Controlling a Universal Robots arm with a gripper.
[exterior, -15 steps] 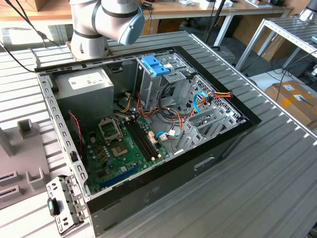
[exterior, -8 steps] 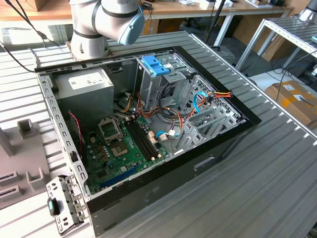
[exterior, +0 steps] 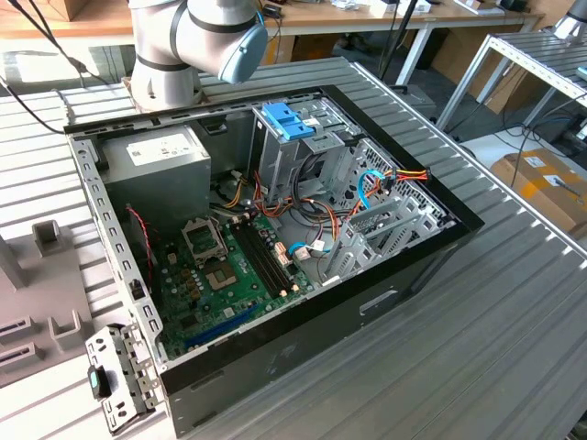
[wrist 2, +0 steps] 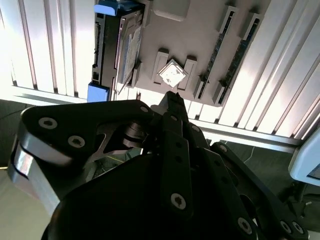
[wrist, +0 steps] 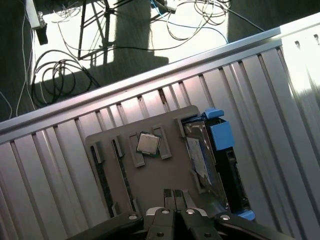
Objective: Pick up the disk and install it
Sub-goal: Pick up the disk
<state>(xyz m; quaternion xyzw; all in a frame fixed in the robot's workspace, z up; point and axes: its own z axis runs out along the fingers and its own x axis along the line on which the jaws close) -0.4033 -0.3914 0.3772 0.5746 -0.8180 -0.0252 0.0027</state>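
disk [wrist: 201,154]: on edge in slot of grey fixture plate [wrist: 165,175], blue rails, on ribbed counter [wrist: 60,150], near square chip [wrist: 148,143]. tool [wrist: 175,192]: fingers pressed together, nothing held, above plate, clear of disk.

My ribbed aluminium table [exterior: 477,348] carried an open computer case [exterior: 303,362] at its middle in the exterior view. At nine o'clock from the case lay a grey holder plate [exterior: 32,302], flat across the ribs. At seven o'clock, just beside the case's corner, lay a perforated metal bracket [exterior: 115,380]. My arm's base [exterior: 165,78] stood at eleven o'clock.
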